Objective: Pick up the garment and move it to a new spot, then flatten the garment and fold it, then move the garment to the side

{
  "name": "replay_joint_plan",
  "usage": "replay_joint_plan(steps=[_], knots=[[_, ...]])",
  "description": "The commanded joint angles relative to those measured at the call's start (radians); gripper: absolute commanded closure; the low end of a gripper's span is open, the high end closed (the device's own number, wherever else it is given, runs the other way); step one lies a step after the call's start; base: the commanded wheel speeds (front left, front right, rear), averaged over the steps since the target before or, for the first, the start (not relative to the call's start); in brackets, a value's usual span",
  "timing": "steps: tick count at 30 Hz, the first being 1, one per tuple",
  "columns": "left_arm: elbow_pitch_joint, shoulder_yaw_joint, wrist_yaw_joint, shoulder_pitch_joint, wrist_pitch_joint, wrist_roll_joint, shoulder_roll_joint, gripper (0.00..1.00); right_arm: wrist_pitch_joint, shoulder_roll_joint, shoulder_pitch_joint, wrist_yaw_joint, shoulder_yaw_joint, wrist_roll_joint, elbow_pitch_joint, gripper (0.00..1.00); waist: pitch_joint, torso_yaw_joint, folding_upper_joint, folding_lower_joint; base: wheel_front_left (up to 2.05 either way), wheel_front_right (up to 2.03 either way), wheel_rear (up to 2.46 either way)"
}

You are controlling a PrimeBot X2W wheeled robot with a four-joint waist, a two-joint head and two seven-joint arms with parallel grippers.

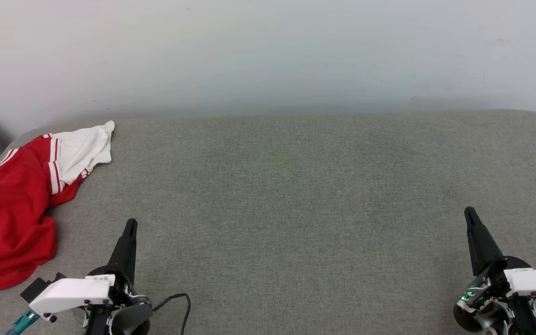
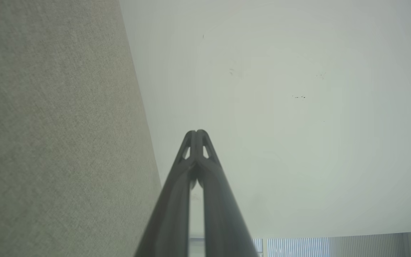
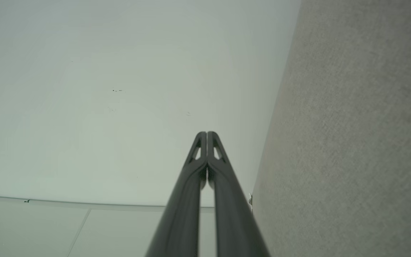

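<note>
Fabric lies heaped at nine o'clock: a red short-sleeved T-shirt with white sleeves and striped trim [image 1: 14, 218], on the grey cloth-covered bench [image 1: 296, 209], its left edge cut off by the frame (any chest print is folded out of sight). The dark two-fingered left pincer [image 1: 130, 225] at seven o'clock and right pincer [image 1: 470, 215] at five hover with fingers pressed together, empty, seemingly parked ahead of the first reach.

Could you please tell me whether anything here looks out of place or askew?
Yes: the garment lies crumpled in a heap at the left edge of the grey surface, not spread flat. Nothing else stands out.
</note>
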Motion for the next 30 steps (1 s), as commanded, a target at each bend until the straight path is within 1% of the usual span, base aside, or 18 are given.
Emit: replay_joint_plan(steps=[1,20,21,23,30], knots=[[0.000,0.002,-0.002,-0.006,0.004,0.001,-0.002,1.00,0.000,0.004,-0.011,0.000,0.001,0.003,0.001,1.00,0.000,0.000,0.0000,0.0000,0.00,0.00,0.00],[0.000,0.002,-0.002,-0.006,0.004,0.001,-0.002,1.00,0.000,0.004,-0.012,0.000,0.001,0.003,0.001,1.00,0.000,0.000,0.0000,0.0000,0.00,0.00,0.00],[0.003,-0.001,0.000,0.001,-0.001,0.000,0.000,0.00,0.000,0.000,0.002,0.000,0.000,0.000,0.002,0.00,0.000,0.000,0.0000,0.0000,0.00,0.00,0.00],[0.015,-0.006,0.000,0.009,-0.004,0.000,-0.001,0.00,-0.002,0.001,0.012,0.000,0.002,-0.001,0.016,0.00,0.000,0.000,0.0000,0.0000,0.00,0.00,0.00],[-0.002,-0.051,0.000,0.000,-0.040,0.015,-0.001,0.00,-0.035,0.000,0.019,0.000,0.021,-0.016,-0.007,0.00,0.001,-0.001,0.0000,0.0000,0.00,0.00,0.00]])
